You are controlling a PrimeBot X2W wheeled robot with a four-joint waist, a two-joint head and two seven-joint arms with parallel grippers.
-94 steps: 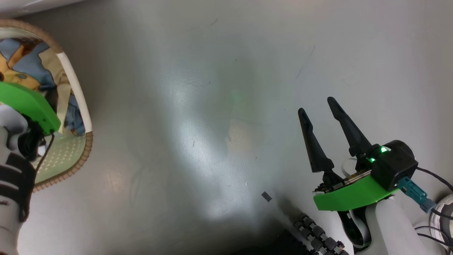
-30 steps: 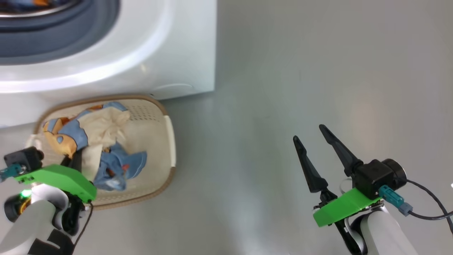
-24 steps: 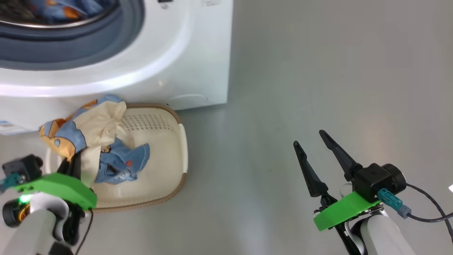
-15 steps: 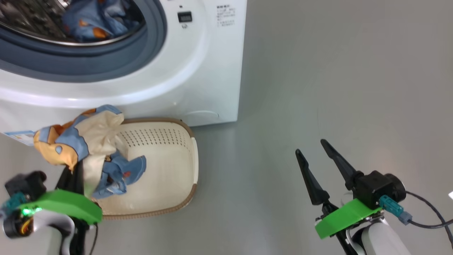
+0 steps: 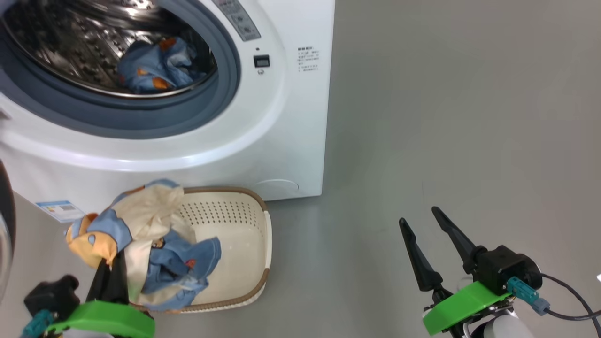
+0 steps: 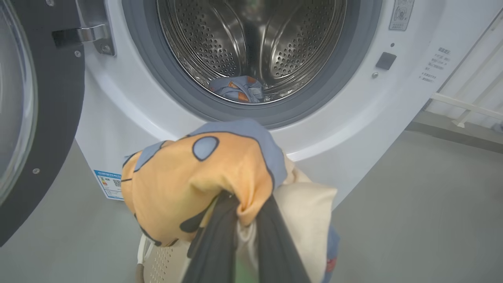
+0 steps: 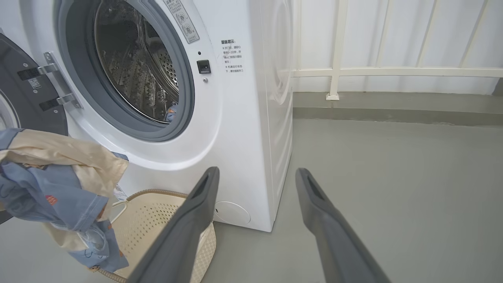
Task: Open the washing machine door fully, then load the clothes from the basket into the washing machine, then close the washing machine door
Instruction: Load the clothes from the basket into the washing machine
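The washing machine (image 5: 291, 117) stands with its door (image 6: 39, 118) swung wide open to the left. One blue garment (image 6: 235, 88) lies in the steel drum. My left gripper (image 6: 243, 212) is shut on a bundle of the clothes (image 6: 204, 177) in blue, cream and orange. The bundle hangs raised over the basket (image 5: 244, 220), in front of the machine below the drum mouth. The clothes (image 5: 141, 244) drape down to the basket's left part. My right gripper (image 5: 418, 215) is open and holds nothing, out over the floor to the right of the basket (image 7: 157, 220).
A blue energy label (image 5: 58, 209) sits on the machine's lower left corner. The door's hinge (image 7: 55, 84) juts from the front. A white railing (image 7: 393, 70) and a low kerb run behind the machine on the right. Grey floor (image 5: 446, 117) spreads to the right.
The head view has tilted up, bringing the drum into sight. My left gripper has lifted the bundle of clothes up from the basket. The right gripper has moved up, still open.
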